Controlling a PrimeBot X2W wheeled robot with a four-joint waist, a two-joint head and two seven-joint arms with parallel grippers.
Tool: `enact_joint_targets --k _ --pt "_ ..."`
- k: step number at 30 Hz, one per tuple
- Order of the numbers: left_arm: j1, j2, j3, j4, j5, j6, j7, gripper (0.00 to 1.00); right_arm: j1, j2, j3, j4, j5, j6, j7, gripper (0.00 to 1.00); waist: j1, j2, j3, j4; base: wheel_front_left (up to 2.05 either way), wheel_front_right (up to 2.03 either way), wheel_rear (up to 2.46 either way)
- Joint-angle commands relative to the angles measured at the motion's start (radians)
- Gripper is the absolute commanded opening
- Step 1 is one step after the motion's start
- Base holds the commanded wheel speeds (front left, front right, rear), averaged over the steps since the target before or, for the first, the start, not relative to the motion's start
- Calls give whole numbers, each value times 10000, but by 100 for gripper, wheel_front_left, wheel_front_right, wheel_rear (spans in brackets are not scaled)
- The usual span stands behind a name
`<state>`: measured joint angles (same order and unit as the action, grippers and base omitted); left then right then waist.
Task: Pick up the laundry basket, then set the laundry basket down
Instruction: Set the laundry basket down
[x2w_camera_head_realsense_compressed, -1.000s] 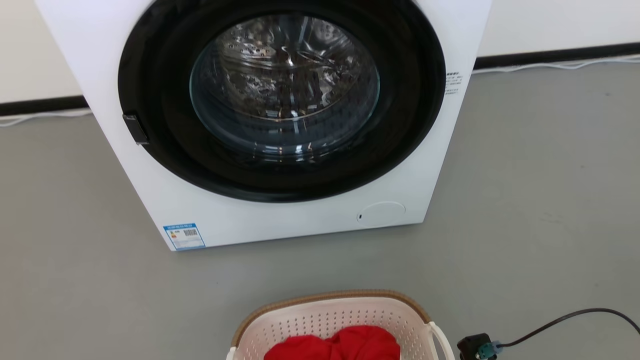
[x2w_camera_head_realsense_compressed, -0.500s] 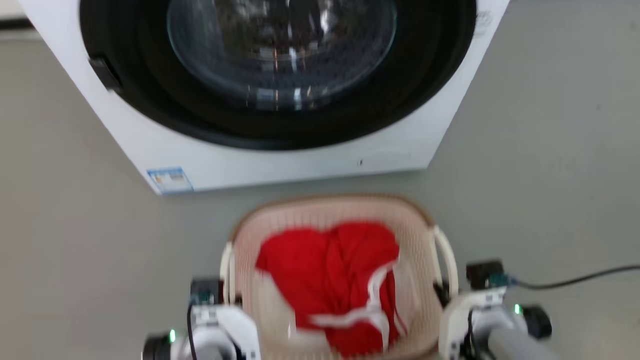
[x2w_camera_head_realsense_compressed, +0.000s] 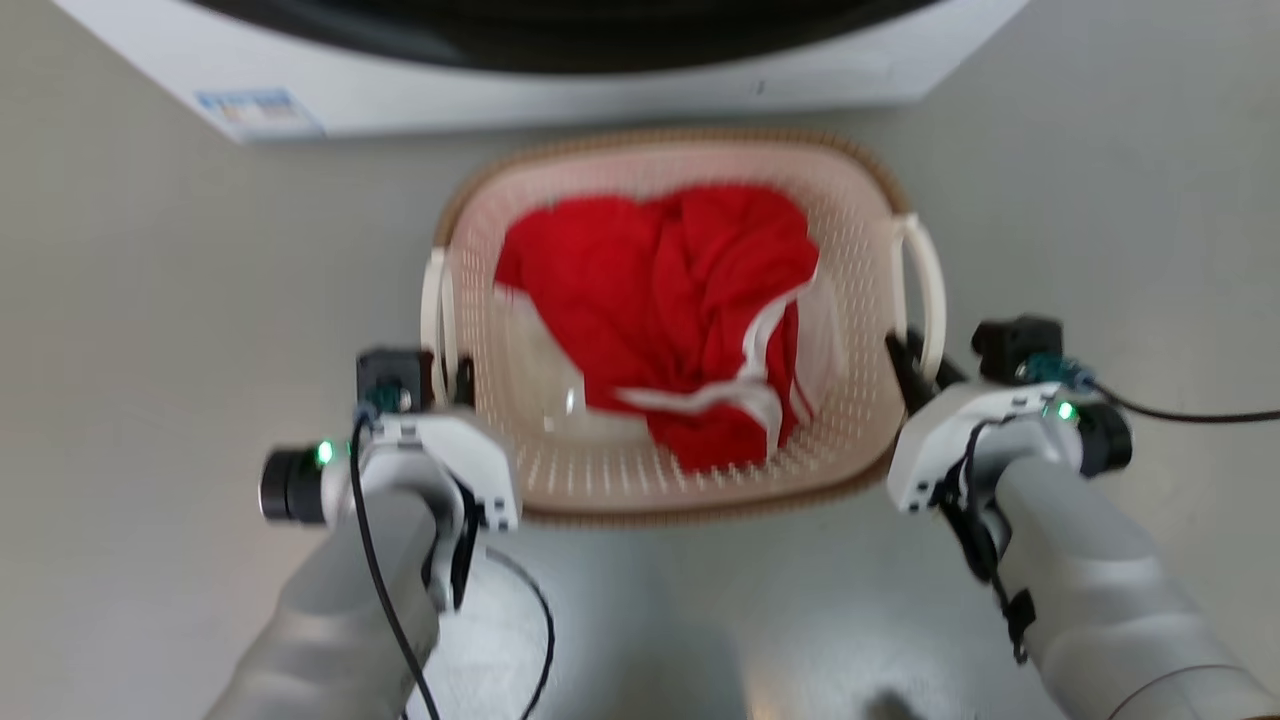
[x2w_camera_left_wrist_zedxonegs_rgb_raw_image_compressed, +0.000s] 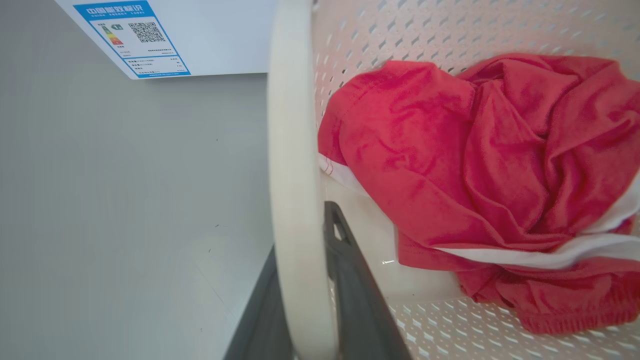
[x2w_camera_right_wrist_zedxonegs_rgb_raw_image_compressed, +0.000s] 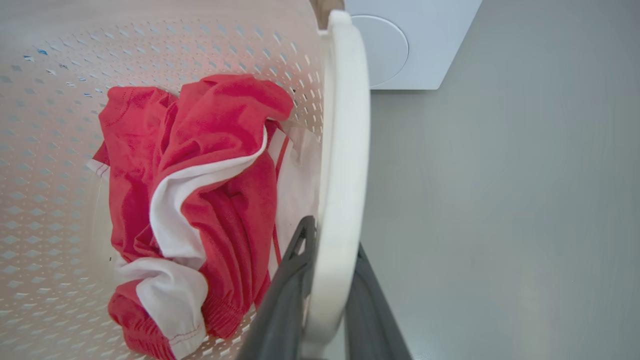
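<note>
The laundry basket (x2w_camera_head_realsense_compressed: 655, 160), cream and perforated with a brown woven-look rim, lies between the two arms and holds a crumpled red garment (x2w_camera_head_realsense_compressed: 660, 290) with white trim. The left gripper (x2w_camera_left_wrist_zedxonegs_rgb_raw_image_compressed: 305, 260) grasps its left loop handle (x2w_camera_left_wrist_zedxonegs_rgb_raw_image_compressed: 292, 150) and the right gripper (x2w_camera_right_wrist_zedxonegs_rgb_raw_image_compressed: 332, 270) its right loop handle (x2w_camera_right_wrist_zedxonegs_rgb_raw_image_compressed: 345, 150), a dark finger either side of each white band. Just beyond stands a white washing machine (x2w_camera_head_realsense_compressed: 600, 85) on the grey floor (x2w_camera_head_realsense_compressed: 150, 300); whether the basket touches the floor I cannot tell.

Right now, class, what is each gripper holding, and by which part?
Both hold the laundry basket: the left gripper has its fingers shut on the left loop handle, the right gripper on the right loop handle.
</note>
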<state>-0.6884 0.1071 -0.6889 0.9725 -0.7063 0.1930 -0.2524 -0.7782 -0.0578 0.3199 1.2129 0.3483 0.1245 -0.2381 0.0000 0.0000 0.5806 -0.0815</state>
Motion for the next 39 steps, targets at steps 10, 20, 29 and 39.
enact_joint_targets --k 10,20,29,39 --pt "-1283 43 1102 -625 1204 -201 -93 0 235 -24 -1892 -2187 -1974 62 -235 0 0 0 2832 443 0 0 0" --pt "-1259 -225 2190 -977 2260 -568 -93 0 480 66 -2759 -2969 -2879 62 -236 0 0 0 3285 704 0 0 0" --pt "-1294 -360 2694 -671 2911 -886 -93 0 642 74 -2648 -3096 -2597 62 -237 0 0 0 3339 630 0 0 0" --pt "-1301 -469 3109 -442 3365 -1042 -93 0 607 75 -2587 -3054 -2471 62 -237 0 0 0 3388 534 0 0 0"
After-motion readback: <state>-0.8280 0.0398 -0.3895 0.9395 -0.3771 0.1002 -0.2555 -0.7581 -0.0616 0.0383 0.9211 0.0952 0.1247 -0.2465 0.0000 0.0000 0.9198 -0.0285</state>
